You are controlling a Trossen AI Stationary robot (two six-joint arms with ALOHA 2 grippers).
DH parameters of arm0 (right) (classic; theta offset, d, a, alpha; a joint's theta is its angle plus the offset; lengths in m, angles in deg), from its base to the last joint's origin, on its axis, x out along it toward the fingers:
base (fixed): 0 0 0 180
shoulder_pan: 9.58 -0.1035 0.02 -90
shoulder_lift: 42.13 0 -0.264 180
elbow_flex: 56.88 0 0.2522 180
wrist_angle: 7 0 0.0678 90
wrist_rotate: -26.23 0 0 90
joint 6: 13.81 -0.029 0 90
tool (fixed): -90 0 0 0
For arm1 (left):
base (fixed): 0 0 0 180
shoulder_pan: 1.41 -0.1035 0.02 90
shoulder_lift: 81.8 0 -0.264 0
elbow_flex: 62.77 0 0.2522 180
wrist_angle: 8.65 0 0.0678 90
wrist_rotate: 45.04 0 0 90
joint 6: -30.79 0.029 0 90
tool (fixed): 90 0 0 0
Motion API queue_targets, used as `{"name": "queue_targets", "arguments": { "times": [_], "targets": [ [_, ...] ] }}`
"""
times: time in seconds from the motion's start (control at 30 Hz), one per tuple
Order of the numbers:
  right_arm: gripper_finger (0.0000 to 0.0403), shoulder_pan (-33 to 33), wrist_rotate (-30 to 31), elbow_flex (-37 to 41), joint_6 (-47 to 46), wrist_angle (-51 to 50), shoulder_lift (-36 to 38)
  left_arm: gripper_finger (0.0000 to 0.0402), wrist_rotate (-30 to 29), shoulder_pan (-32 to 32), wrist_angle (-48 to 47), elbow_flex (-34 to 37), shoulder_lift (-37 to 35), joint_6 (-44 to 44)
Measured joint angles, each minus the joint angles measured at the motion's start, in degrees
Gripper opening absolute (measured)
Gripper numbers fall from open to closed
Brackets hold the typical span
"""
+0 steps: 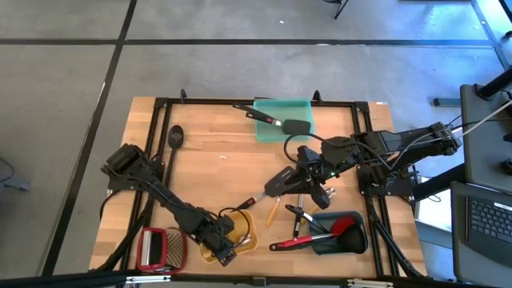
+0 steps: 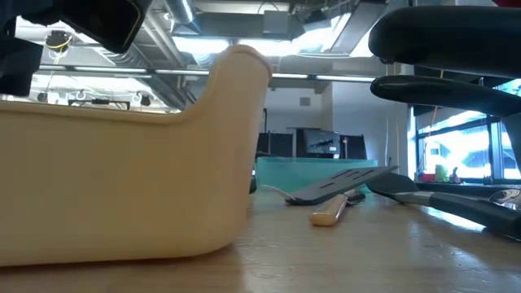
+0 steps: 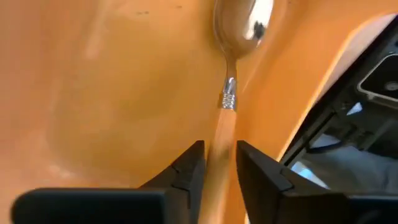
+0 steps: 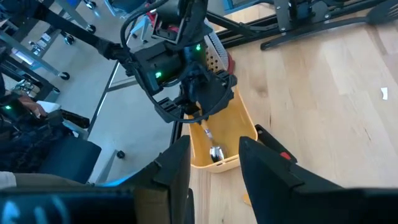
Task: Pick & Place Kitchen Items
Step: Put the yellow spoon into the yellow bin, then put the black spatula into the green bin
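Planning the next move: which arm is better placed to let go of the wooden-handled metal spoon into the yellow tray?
Left. Its hand is inside the yellow plastic tray, fingers around the wooden-handled metal spoon. The right hand hovers mid-table, open, apart from the tray.

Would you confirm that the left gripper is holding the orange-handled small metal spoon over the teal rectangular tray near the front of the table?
Not quite: the tray is yellow, not teal. The left wrist view shows the left gripper around the orange-handled small metal spoon inside the yellow rectangular tray; the high view places it near the front of the table.
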Motion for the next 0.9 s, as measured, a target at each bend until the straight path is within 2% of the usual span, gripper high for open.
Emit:
{"name": "queue_targets", "arguments": {
  "times": [0.2,0.4,0.6,0.73,0.9],
  "targets": [
    [0.0140,0.00,0.00,0.00,0.02,0.00,0.00,0.0150,-1.04,-0.65,-7.99,-4.28,-0.04,2.38],
    [0.0140,0.00,-0.04,0.00,0.08,-0.04,0.00,0.0196,-6.36,-1.44,-18.29,-10.51,-0.04,5.00],
    [0.0140,0.00,-2.83,-0.03,2.37,-3.39,0.00,0.0195,-10.64,-2.58,-29.69,-17.49,-0.07,5.40],
    [0.0140,0.00,-6.17,-0.04,5.00,-8.94,0.00,0.0183,-15.30,-3.57,-31.38,-20.94,-0.07,5.76],
    [0.0140,0.00,-6.23,-0.04,6.08,-19.03,0.00,0.0173,-22.39,-5.53,-30.80,-23.31,-0.09,6.77]
  ]
}}
